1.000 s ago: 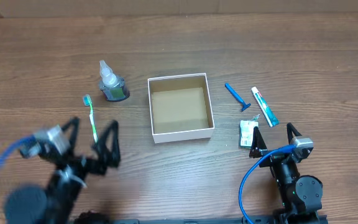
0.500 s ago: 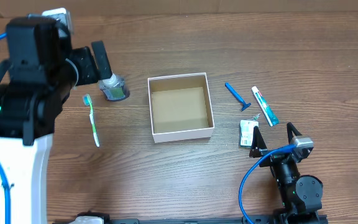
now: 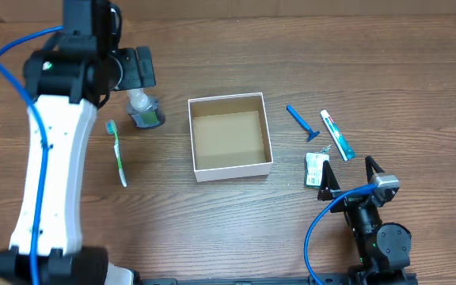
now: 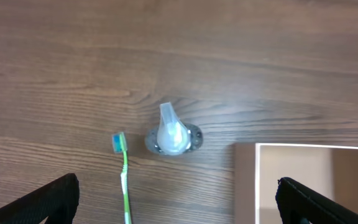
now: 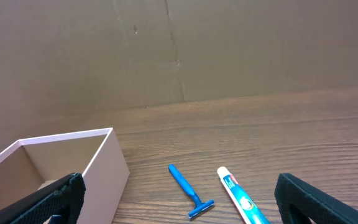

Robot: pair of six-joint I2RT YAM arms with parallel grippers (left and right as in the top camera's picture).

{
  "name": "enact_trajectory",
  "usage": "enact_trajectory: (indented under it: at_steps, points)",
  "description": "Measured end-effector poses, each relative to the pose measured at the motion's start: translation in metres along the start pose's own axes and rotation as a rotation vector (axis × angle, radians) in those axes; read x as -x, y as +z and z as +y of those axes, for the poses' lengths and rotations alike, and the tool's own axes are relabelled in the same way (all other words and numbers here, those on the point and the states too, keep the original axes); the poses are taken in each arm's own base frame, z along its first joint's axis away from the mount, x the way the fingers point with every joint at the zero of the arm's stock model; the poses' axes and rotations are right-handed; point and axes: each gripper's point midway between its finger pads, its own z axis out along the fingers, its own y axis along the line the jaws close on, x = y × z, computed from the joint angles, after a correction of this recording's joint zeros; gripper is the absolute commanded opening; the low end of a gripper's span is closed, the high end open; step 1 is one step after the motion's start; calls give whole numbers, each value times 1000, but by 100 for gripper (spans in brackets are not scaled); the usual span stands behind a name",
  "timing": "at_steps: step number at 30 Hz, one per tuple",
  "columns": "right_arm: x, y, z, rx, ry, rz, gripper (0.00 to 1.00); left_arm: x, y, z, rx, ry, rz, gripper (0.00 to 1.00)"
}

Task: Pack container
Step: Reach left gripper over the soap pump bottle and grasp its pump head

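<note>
The container (image 3: 233,169), a white-walled square box with a brown inside, sits mid-table and holds nothing. It also shows in the left wrist view (image 4: 257,182) and the right wrist view (image 5: 107,169). My left gripper (image 3: 130,73) is open and empty, held high over a small clear bottle of green liquid (image 3: 143,112), which the left wrist view shows (image 4: 174,132). A green toothbrush (image 3: 118,152) lies left of the container (image 4: 125,183). My right gripper (image 3: 347,177) is open and empty, held well above the table at the front right. A blue razor (image 3: 301,123) and a toothpaste tube (image 3: 336,135) lie right of the container.
A small flat packet (image 3: 316,169) lies just in front of the right gripper's left finger. The razor (image 5: 188,190) and toothpaste (image 5: 238,200) lie ahead of the right gripper. A cardboard wall (image 5: 166,50) stands along the table's far edge.
My left arm has swung from the front left up to the far left and now hangs over the bottle. The right arm and all objects have not moved.
</note>
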Motion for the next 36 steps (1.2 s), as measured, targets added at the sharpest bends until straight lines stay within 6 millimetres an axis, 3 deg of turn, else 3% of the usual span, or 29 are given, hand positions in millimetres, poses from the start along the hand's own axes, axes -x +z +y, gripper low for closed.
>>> enact_trajectory:
  at_steps: [10,16,19,24,30,36]
  points:
    - [0,0,0,0,0,1,100,-25,105,8,107,22,211,100]
    - [0,0,0,0,0,0,100,-41,150,16,122,7,299,100]
    - [0,0,0,0,0,0,100,-38,157,21,113,-20,292,98]
    - [0,0,0,0,0,0,100,-37,158,23,83,-59,294,85]
    - [0,0,0,0,0,0,100,-38,158,14,36,-80,305,53]
    - [0,0,0,0,0,0,100,-39,158,12,21,-91,309,44]
